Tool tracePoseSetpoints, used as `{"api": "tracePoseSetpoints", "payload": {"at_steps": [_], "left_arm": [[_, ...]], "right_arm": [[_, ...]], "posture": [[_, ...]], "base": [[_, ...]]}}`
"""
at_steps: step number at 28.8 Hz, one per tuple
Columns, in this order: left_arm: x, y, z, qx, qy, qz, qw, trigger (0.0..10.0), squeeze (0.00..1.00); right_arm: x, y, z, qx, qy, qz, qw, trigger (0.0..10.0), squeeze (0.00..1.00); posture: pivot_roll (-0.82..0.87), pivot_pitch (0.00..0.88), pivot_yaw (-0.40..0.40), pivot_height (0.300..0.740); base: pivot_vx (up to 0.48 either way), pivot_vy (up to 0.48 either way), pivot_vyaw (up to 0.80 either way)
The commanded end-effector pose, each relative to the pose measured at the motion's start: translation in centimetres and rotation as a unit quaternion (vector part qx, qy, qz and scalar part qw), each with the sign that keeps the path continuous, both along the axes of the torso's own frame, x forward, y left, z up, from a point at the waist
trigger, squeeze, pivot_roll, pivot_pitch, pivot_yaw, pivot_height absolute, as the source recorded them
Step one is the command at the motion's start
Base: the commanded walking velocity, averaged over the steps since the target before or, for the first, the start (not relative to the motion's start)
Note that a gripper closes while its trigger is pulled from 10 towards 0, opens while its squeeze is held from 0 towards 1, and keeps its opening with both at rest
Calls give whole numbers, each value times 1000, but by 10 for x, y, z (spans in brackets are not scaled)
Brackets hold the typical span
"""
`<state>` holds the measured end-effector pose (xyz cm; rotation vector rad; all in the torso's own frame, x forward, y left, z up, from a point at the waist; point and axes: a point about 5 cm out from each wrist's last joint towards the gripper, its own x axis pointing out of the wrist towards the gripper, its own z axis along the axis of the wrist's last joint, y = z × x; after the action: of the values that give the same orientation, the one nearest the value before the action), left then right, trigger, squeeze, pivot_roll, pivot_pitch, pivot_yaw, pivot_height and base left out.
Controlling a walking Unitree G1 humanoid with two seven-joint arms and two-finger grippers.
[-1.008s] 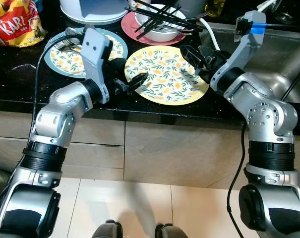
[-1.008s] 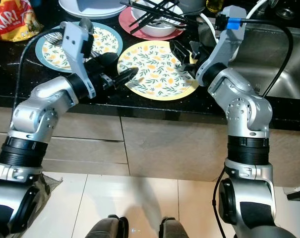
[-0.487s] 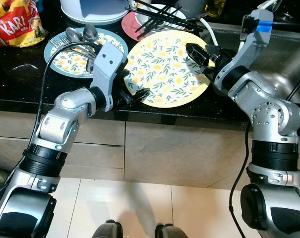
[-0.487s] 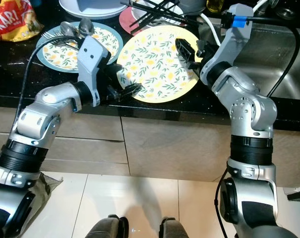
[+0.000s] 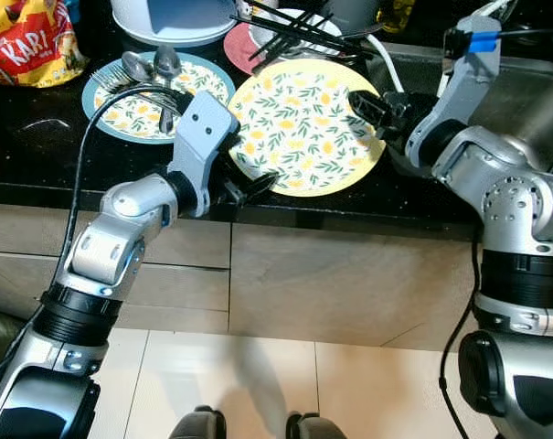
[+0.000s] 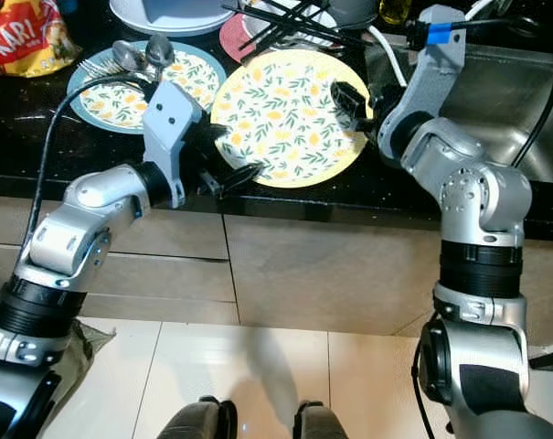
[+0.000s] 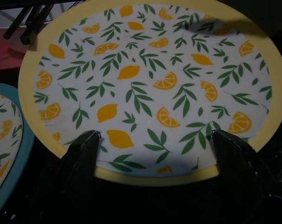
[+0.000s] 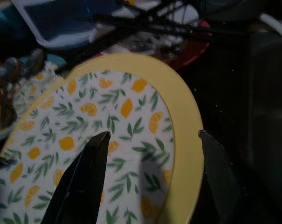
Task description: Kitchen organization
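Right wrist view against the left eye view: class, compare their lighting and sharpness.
Right wrist view: dim, the yellow plate soft, the fingers dark silhouettes. Left eye view: bright and sharp, with the black counter showing faint glare.

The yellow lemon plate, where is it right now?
The yellow lemon plate is at the counter's front edge, between the left gripper and right gripper, beside the blue plate.

A: What's the background?
B: A red and yellow snack bag (image 5: 25,37) sits far left on the black table (image 5: 29,155). A steel sink (image 5: 523,110) is set into the table on the right.
A: Below the edge?
B: Beige cabinet fronts (image 5: 331,283) with drawer seams on the left. Pale tiled floor (image 5: 258,384) under them.
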<state>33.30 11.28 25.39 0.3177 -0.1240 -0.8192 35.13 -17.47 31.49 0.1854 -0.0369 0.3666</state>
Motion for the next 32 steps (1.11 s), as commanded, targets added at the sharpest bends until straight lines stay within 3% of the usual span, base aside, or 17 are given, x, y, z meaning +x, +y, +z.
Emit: {"api": "tracePoseSetpoints", "payload": {"at_steps": [1,16,28,30,32], "left_arm": [[-1,-1,-29,27,56,7,998,10000,0],[-5,-3,-32,34,48,6,998,10000,0],[-6,-4,-33,37,44,8,998,10000,0],[-6,-4,-33,37,43,8,998,10000,0],[-6,-4,-33,38,42,8,998,10000,0]], "right_arm": [[-2,-3,-4,-16,21,-5,1000,10000,0],[-4,5,-25,-65,112,22,991,10000,0],[-9,15,-32,-27,147,71,986,10000,0],[-10,16,-33,-13,152,79,985,10000,0],[-10,19,-34,32,161,99,981,10000,0]], "posture": [[21,206,-72,740],[14,216,-94,740],[10,215,-101,740],[10,214,-103,740],[10,215,-105,740]], "base": [[0,0,0],[0,0,0],[0,0,0],[0,0,0],[0,0,0]]}}
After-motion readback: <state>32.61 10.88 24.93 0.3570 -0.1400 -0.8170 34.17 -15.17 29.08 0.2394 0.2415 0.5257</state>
